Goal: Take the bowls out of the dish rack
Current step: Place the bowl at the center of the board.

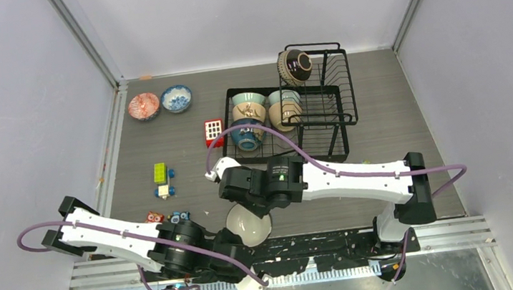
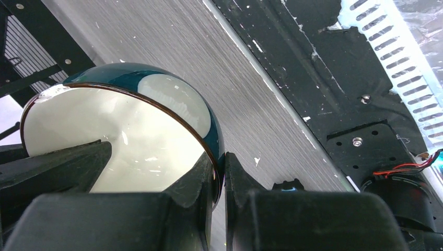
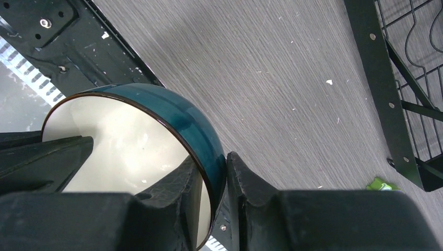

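One bowl (image 1: 249, 225), dark teal outside and cream inside, hangs tilted over the table's near edge, and only my left gripper grips its rim. My left gripper (image 1: 239, 242) (image 2: 220, 172) is shut on the bowl (image 2: 120, 130), one finger inside and one outside. From the other side, my right gripper (image 1: 240, 206) (image 3: 214, 172) is closing around the wall of the same bowl (image 3: 125, 141). The black wire dish rack (image 1: 323, 120) (image 3: 389, 99) at the back holds several bowls: pale green (image 1: 247, 100), dark blue (image 1: 246, 135), tan (image 1: 285, 115), dark brown (image 1: 295, 67).
A red patterned bowl (image 1: 144, 106) and a blue-and-white bowl (image 1: 177, 98) sit at the back left. A red block (image 1: 214, 130) lies by the rack. Small toy blocks (image 1: 161, 173) (image 1: 164, 191) (image 1: 179, 216) lie left of centre. A green scrap (image 3: 380, 184) lies by the rack's corner.
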{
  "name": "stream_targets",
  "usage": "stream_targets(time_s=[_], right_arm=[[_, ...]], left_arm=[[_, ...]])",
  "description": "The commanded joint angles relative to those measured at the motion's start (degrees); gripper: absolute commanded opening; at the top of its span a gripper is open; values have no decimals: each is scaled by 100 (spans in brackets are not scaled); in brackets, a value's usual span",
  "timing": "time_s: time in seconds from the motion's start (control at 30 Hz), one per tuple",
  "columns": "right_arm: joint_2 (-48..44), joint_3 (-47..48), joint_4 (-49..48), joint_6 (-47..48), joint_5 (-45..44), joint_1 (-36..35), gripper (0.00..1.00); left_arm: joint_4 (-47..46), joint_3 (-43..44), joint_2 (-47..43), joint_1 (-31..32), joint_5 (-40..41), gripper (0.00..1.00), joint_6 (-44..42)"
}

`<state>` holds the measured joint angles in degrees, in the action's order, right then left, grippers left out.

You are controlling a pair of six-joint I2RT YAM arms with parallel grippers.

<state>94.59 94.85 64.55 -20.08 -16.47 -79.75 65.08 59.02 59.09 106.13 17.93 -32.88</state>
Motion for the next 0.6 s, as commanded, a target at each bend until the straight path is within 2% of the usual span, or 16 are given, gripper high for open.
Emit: stream_targets(time_s=[0.0, 0.2, 0.33, 0.43, 0.47, 0.57], right_arm=[[37, 85, 10, -25, -195, -56, 27], [104, 130, 21, -14, -192, -80, 16], [129, 160, 33, -5, -189, -106, 3], [139, 176, 42, -30, -190, -110, 1], [142, 188, 43, -43, -194, -119, 1], [128, 216, 23, -81, -225, -125, 1]], left_arm=[[-35, 371, -108, 31, 19, 0, 160], [4, 350, -95, 25, -17, 0, 288], [-5, 347, -105, 30, -14, 0, 334], [-82, 325, -100, 30, 100, 0, 383], [-92, 321, -77, 31, 151, 2, 419], [-100, 353, 31, 25, 237, 32, 598]])
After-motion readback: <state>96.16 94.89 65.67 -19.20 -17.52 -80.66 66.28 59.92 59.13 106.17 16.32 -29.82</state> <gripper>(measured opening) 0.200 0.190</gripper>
